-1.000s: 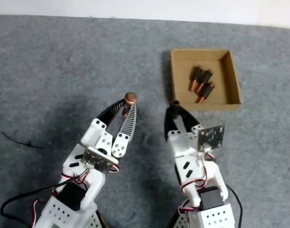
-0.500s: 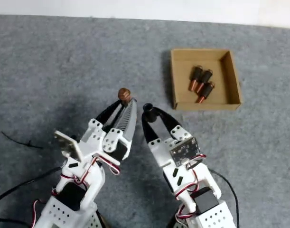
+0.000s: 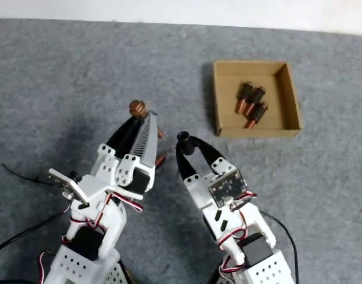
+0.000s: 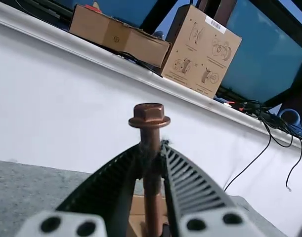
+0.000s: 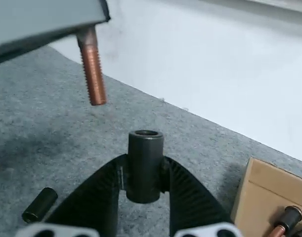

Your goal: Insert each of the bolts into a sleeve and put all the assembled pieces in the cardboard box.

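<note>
Open grey felt (image 3: 62, 77) around us, left gripper (image 3: 143, 118) pinching our hex-headed copper bolt (image 3: 137, 108), right gripper (image 3: 185, 143) clamping a smooth black sleeve (image 3: 183, 137)

1. The left gripper (image 3: 142, 118), clamped on the bolt (image 3: 137, 108), shifts leftward and farther from the arm bases. Its wrist rolls, carrying the camera board (image 3: 65, 184) to the arm's left.
2. The right gripper (image 3: 186, 143), holding the sleeve (image 3: 183, 138), swings from beside the cardboard box (image 3: 275, 77) toward the left gripper.

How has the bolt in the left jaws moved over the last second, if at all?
Yes. In the high view the bolt, held in the left gripper, has shifted left and slightly up, away from the cardboard box.
</note>
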Robot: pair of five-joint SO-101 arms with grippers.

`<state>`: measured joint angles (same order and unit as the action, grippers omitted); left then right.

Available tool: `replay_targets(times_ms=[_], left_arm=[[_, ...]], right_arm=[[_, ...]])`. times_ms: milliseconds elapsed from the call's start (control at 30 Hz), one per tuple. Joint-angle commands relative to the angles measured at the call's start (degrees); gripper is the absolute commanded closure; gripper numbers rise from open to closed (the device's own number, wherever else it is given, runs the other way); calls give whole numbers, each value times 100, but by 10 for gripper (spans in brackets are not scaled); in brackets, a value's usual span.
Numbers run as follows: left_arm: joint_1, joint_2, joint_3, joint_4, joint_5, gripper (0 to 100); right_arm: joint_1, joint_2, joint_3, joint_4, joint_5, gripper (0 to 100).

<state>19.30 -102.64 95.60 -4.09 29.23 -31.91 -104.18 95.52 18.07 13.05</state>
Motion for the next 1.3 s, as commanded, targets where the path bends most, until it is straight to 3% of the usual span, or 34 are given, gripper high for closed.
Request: replay_targets(times_ms=[0,133,300,1000,1267], left_arm=[[136,-145,-136,-167,44,995],[365,-145,-119,-141,44,995],[664,-145,-110,-141,44,995],[831,-136,154,-44,-9,995],[866,-136,154,35,-642,995]], right_arm=[[-75,-75,637,-4,70,994],[-154,-75,637,-4,132,994],[-444,-75,637,154,888,994],[-418,-75,620,189,870,994],[-286,-75,593,189,554,994]])
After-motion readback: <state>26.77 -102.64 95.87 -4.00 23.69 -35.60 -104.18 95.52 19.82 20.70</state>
